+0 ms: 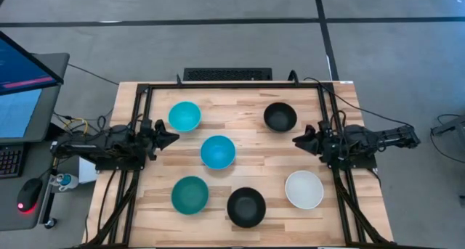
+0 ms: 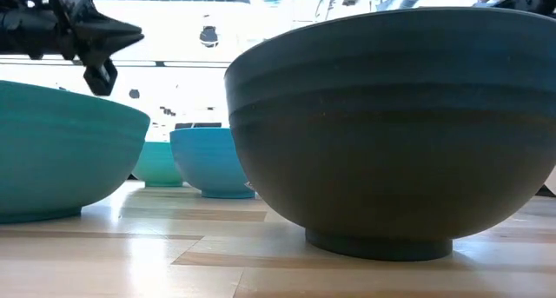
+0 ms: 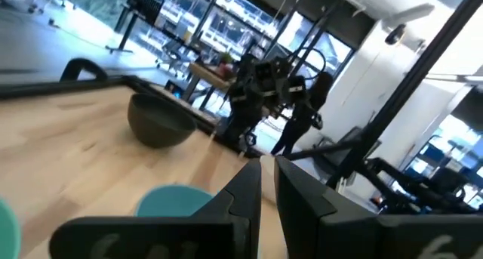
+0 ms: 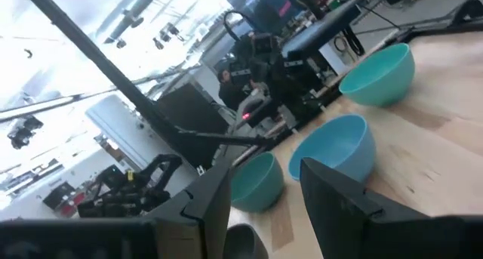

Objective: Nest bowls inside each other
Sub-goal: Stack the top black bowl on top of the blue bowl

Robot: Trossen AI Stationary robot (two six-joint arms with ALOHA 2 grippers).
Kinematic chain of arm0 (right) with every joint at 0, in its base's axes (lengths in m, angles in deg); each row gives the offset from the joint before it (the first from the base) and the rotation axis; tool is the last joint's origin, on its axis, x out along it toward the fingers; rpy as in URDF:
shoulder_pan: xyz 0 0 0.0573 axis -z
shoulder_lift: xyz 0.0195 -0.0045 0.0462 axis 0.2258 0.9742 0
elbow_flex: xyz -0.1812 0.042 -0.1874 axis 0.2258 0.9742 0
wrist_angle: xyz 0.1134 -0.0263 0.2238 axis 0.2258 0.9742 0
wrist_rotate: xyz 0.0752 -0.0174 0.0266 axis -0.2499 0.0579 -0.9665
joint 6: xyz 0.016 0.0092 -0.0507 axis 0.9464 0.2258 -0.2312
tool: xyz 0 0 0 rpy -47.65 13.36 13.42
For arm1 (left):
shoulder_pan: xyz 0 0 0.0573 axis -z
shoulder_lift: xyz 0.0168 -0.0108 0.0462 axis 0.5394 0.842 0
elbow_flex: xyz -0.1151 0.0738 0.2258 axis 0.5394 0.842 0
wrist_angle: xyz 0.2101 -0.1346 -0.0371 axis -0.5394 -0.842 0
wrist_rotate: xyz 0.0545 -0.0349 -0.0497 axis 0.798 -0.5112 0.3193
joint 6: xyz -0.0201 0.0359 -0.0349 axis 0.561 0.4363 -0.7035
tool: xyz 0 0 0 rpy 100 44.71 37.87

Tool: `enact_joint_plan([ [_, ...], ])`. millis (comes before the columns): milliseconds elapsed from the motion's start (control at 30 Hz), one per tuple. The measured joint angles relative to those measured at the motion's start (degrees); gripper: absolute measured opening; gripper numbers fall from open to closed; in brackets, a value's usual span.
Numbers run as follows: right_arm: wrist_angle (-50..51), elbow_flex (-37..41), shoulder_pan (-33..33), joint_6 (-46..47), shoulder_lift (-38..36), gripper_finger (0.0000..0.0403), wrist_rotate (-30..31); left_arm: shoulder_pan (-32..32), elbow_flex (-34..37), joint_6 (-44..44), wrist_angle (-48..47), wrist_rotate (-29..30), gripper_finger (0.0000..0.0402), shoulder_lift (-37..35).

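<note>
Six bowls stand upright on their bases on the wooden table. In the high view they are light cyan [image 1: 184,116], blue [image 1: 217,152], dark teal [image 1: 189,194], a far black bowl [image 1: 280,117], a near black bowl [image 1: 245,207] and white [image 1: 304,189]. My left gripper [image 1: 174,138] hovers shut at the table's left side, between the light cyan and blue bowls, pointing right. My right gripper [image 1: 296,141] hovers open at the right side, between the far black bowl and the white one, pointing left. The low view shows the near black bowl [image 2: 391,124] close up.
Dark frame rails [image 1: 138,133] run along the table's left, right and far edges. The arms' bases sit outside them. The blue bowl stands between the two grippers at mid-table. A monitor, a keyboard and a mouse [image 1: 27,194] stand left of the table.
</note>
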Motion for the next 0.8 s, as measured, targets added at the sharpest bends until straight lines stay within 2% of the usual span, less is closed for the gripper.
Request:
enact_joint_plan([
  [100,-3.67,0.0,0.15,-1.03,0.15,0.0182,0.15,0.0,-2.41,0.19,-0.46,-0.01,0.0031,3.68],
  [233,-9.86,-0.9,-0.01,-6.99,2.76,0.0182,0.04,0.0,-7.86,1.42,-0.13,-1.97,0.0031,10.97],
  [500,-8.84,-13.85,0.02,-19.44,15.46,0.0182,-0.02,0.0,-26.03,14.94,-2.0,-2.92,0.0031,30.2],
  [633,-2.23,-23.56,0.15,-22.16,23.2,0.0182,-0.02,0.0,-36.53,19.62,-8.56,-2.02,0.0031,38.76],
  [800,13.26,-37.49,0.0,-25.68,32.13,0.0182,-0.94,-0.04,-49.11,20.38,-18.93,-0.03,0.0031,47.29],
])
